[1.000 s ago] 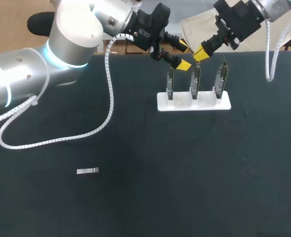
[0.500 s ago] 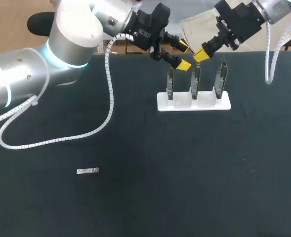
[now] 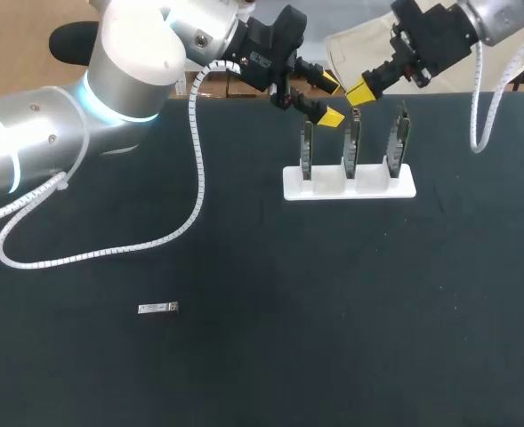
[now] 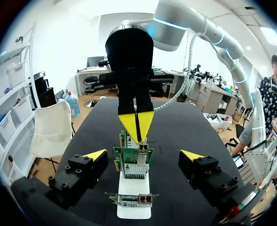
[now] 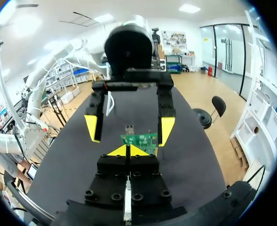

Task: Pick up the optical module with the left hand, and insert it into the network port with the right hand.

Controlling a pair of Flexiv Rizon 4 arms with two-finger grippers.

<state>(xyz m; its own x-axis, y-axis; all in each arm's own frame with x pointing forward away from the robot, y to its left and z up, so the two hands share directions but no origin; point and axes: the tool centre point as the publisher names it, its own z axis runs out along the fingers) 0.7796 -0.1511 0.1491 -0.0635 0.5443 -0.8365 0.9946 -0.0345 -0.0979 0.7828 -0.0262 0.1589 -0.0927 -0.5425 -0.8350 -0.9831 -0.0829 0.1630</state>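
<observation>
step: pick-up not begun, by my read; module [image 3: 157,308] lies flat on the worktop [image 3: 270,347], near-left part, touched by nothing
module place: well apart from both claws and from the boards
left claw [image 3: 329,100]: wide, holding nothing, hanging above the board row at the far side
right claw [image 3: 361,92]: tips pressed together, nothing between them, just beside the left claw, above the middle board
next move: left arm has to go across to the module, line its wide fingers up along the module's long sides, come down and pinch it (small and low, so a shallow grip is likely to slip)
after that: hand-over to the right claw, which would need to part its fingers first
port [image 4: 141,199]: shows on the nearest board edge in the left wrist view
counts: module 1; boards [image 3: 353,142] 3, upright in a row; white holder [image 3: 349,188] 1; claws 2
</observation>
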